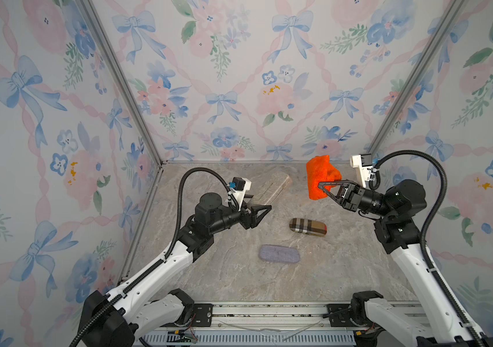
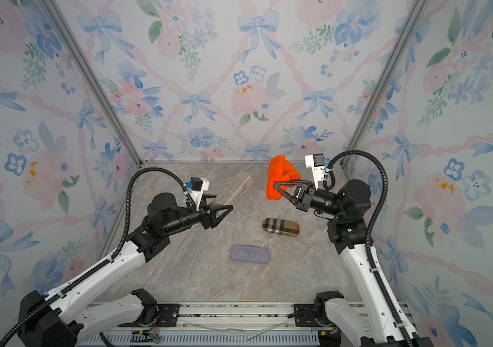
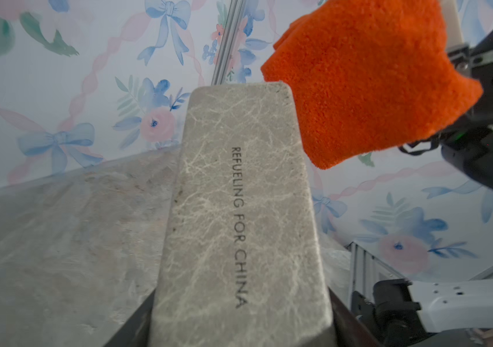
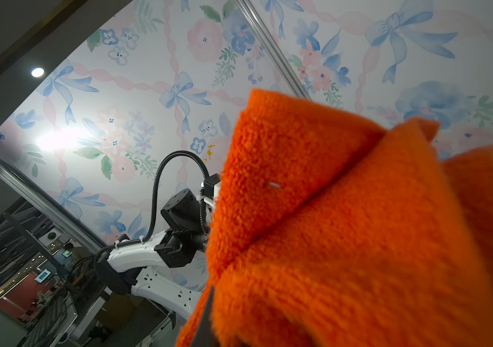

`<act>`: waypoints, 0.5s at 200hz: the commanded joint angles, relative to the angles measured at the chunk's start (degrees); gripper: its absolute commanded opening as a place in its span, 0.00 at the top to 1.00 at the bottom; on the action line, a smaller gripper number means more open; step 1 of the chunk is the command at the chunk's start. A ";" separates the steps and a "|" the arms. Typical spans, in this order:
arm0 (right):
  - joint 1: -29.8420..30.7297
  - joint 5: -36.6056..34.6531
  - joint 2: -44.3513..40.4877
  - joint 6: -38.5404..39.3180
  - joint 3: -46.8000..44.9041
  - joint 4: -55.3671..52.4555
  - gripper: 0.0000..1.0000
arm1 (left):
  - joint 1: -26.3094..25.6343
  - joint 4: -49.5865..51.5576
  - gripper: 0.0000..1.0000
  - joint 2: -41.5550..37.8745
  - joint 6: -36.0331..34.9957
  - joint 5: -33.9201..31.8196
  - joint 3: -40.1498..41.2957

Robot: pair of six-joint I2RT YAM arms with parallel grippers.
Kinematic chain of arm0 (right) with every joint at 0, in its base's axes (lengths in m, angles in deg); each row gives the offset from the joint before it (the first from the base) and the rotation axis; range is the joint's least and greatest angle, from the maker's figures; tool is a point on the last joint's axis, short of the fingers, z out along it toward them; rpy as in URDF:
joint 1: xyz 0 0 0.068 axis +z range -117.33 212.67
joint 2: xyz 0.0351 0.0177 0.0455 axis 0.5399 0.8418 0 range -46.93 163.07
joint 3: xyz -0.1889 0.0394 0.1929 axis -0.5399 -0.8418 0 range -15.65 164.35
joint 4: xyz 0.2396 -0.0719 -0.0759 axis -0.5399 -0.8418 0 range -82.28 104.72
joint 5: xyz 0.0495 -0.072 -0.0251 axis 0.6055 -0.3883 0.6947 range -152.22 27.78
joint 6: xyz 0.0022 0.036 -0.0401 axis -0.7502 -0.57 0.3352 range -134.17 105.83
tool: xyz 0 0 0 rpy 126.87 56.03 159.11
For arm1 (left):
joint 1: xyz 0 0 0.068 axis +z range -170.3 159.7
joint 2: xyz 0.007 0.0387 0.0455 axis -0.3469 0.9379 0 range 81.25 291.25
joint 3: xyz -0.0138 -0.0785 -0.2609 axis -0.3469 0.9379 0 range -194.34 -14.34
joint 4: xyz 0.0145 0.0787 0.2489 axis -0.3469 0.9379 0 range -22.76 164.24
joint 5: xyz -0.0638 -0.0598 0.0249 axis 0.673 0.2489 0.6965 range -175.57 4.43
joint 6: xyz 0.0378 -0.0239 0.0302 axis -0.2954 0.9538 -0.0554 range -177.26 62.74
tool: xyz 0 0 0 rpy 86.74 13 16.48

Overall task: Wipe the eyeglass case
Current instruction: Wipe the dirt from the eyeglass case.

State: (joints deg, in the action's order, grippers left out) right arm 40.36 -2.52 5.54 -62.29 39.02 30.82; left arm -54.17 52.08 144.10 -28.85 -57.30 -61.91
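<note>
Holding the grey case by its near end, the left gripper had its jaws clamped on the case's two long sides. The case pointed away from the arm toward the back wall, and in the left wrist view it appeared raised off the table. Lettering on top read "REFUELING FOR CHINA".

Right gripper: jaws pinched together on a bunched orange cloth, held up in the air. The cloth hung just beside the case's far end. Both top views showed a gap between them, so no contact was noted.

Also on the table:
- plaid case, lying flat below the right gripper
- lilac case, lying flat nearer the robot's base, apart from the plaid case

Neither gripper touched these two.
</note>
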 commanded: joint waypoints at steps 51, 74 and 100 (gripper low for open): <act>16.55 -23.67 -8.13 16.37 -17.16 15.04 1.00 | -1.84 -16.83 0.65 3.73 36.83 12.45 -7.45; 23.26 -24.63 -2.99 19.59 -15.39 21.20 1.00 | -4.44 -16.25 0.65 3.23 38.28 10.61 -6.60; 24.72 -24.93 1.69 18.53 -13.94 28.71 1.00 | -6.63 -15.02 0.65 2.83 38.91 8.83 -4.87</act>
State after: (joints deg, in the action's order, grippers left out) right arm 64.23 -24.40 4.64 -46.05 22.61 47.65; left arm -59.28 39.53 148.16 6.58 -47.70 -67.59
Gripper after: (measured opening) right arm 0.086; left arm 0.682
